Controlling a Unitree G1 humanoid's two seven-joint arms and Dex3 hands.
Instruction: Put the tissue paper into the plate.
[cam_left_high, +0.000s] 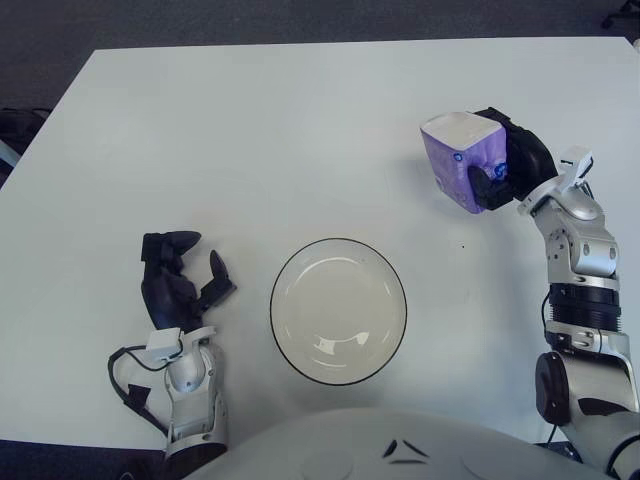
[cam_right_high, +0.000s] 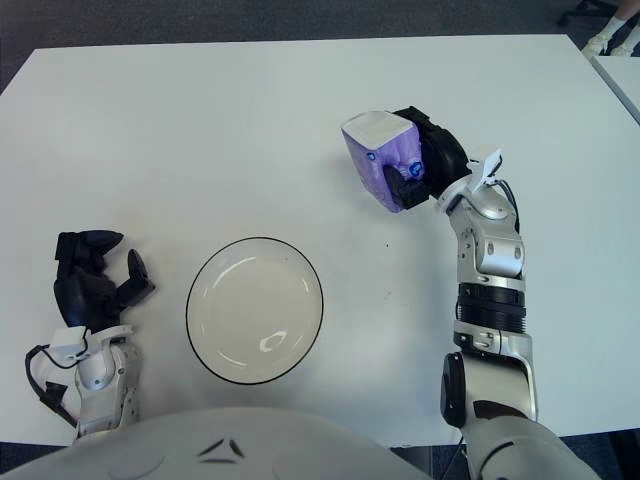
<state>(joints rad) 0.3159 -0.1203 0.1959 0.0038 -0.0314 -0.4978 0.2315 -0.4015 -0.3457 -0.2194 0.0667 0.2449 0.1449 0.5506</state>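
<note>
A: Where is the tissue paper?

B: It is a purple tissue pack (cam_left_high: 460, 160) with a white top face, and it is in the right robot hand (cam_left_high: 500, 170), up off the white tabletop (cam_left_high: 250, 140). The black fingers (cam_left_high: 487, 186) are wrapped around the pack's right side, clamped on it. The pack is tilted, its white face turned up and toward the far left.

A: And the plate?

B: The plate (cam_left_high: 338, 309) is a round white dish with a thin dark rim, sitting on the tabletop near the front edge, about in the middle. Nothing lies in it. The pack is held beyond it and to its right, well apart from it, not above it.

A: What about the right arm?

B: The silver forearm (cam_right_high: 485, 250) comes up from the lower right and bends at the wrist toward the pack. In the right eye view a small white tab shows at the wrist, just beside the dark hand.

A: And the other hand?

B: The left robot hand (cam_left_high: 178, 279) shows to the left of the plate, near the front left of the tabletop. Its dark fingers are loosely curled and apart, with the thumb spread to the right, and they hold nothing. A black cable (cam_left_high: 128, 375) loops beside its silver wrist.
</note>
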